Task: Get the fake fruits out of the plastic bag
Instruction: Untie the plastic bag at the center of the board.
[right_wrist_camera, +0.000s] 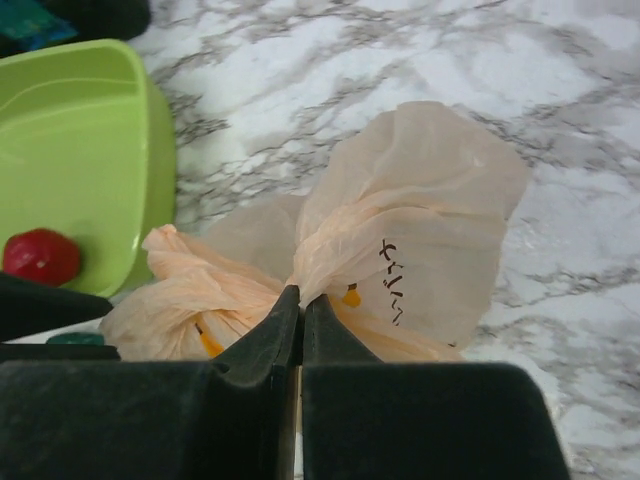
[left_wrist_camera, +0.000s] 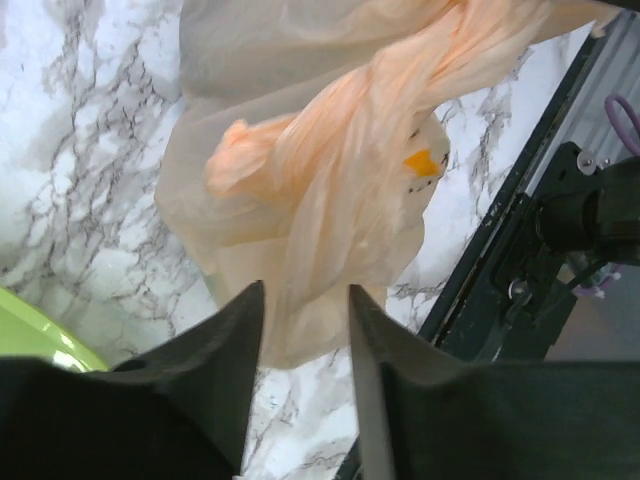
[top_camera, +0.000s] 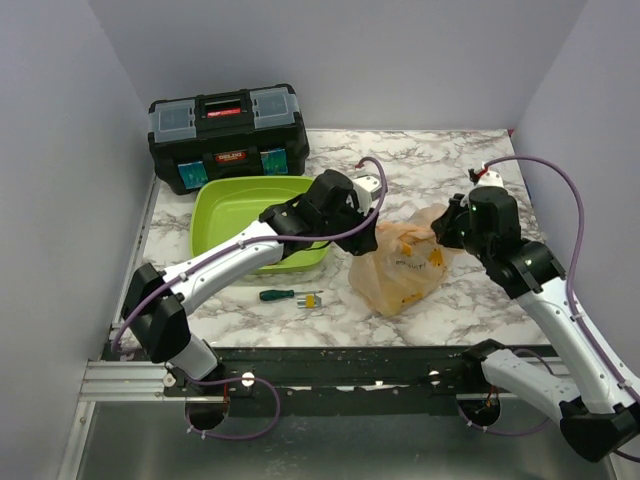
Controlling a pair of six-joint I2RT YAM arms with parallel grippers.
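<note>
The plastic bag (top_camera: 400,268) is a crinkly peach-orange sack held up over the marble top between both arms. My right gripper (right_wrist_camera: 302,295) is shut on a gathered fold of the plastic bag (right_wrist_camera: 420,230), at its right upper side in the top view, where the right gripper (top_camera: 447,226) meets it. My left gripper (left_wrist_camera: 305,290) is open, its fingers apart. A hanging edge of the plastic bag (left_wrist_camera: 320,200) lies just past its tips, unpinched. In the top view the left gripper (top_camera: 372,222) is at the bag's left top. The fake fruits are hidden inside; only yellow-orange prints show on the film.
A lime-green tray (top_camera: 225,205) sits left of the bag, with a red ball (right_wrist_camera: 40,255) inside it. A black toolbox (top_camera: 228,135) stands at the back left. A green-handled screwdriver (top_camera: 290,296) lies in front of the tray. The table's black front rail (left_wrist_camera: 500,260) runs close by the bag.
</note>
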